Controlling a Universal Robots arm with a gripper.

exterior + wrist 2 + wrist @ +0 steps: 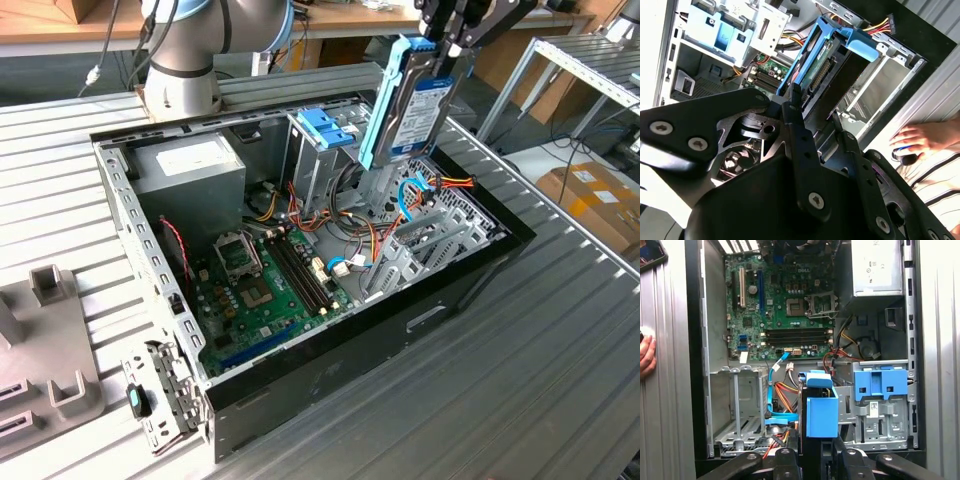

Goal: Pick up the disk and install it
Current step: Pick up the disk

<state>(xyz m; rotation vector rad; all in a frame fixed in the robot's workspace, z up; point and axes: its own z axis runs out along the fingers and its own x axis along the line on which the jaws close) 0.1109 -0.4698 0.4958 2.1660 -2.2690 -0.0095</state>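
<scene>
— Surface and room?
— Ribbed aluminium table, grey slats. The robot base stands at its far edge. Beyond, on the exterior view's right, there is a metal rack and a cardboard box on the floor. A person's hand lies on the slats just outside the computer case.
— What's in the case?
— It lies on its side, open at the top. Green motherboard on its floor. Grey power supply in the corner nearest the robot base. A blue latch sits on the upper bay bracket. Loose orange and blue cables run beside an open drive cage.
— And the disk?
— The disk hangs on edge above the case's bay end, over the cables, its light-blue rails showing. The gripper pinches it from above, fingers clamped on its sides.
</scene>
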